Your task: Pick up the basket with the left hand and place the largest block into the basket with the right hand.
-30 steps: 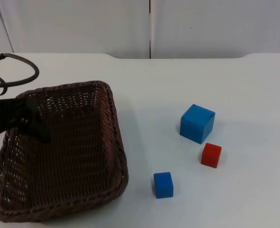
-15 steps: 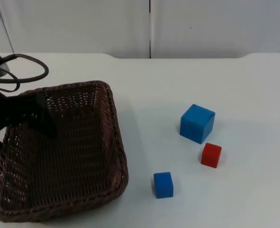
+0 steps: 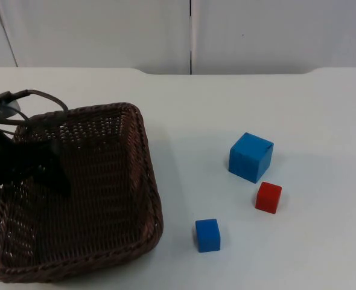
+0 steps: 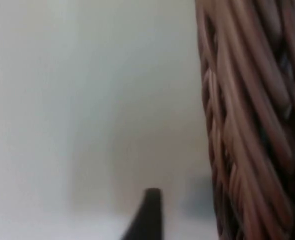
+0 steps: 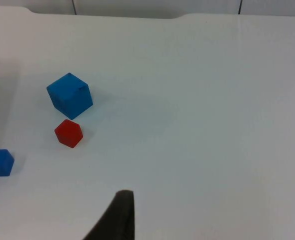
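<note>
Left gripper (image 3: pixel 42 160): it is sitting at the left rim of the basket in the top view, with 1 dark finger reaching inside over the weave; whether it is clamping the rim cannot be told.
Basket (image 3: pixel 105 199): a dark brown wicker basket is resting at the left side of the white table (image 3: pixel 238 103), its open side facing up. In the left wrist view its woven wall (image 4: pixel 252 125) is standing close beside a black fingertip (image 4: pixel 147 215).
Small blue block (image 3: pixel 207 234): it is lying just right of the basket's near corner, apart from it.
Large blue block (image 3: pixel 251 156): the biggest of the 3 blocks is sitting on the table right of the basket, well apart from it, beyond the other 2.
Red block (image 3: pixel 268 197): it is lying just in front of the large blue block, slightly to its right.
Right gripper (image 5: pixel 118 215): it is waiting above the table, away from the blocks; whether it is open or closed cannot be told.
</note>
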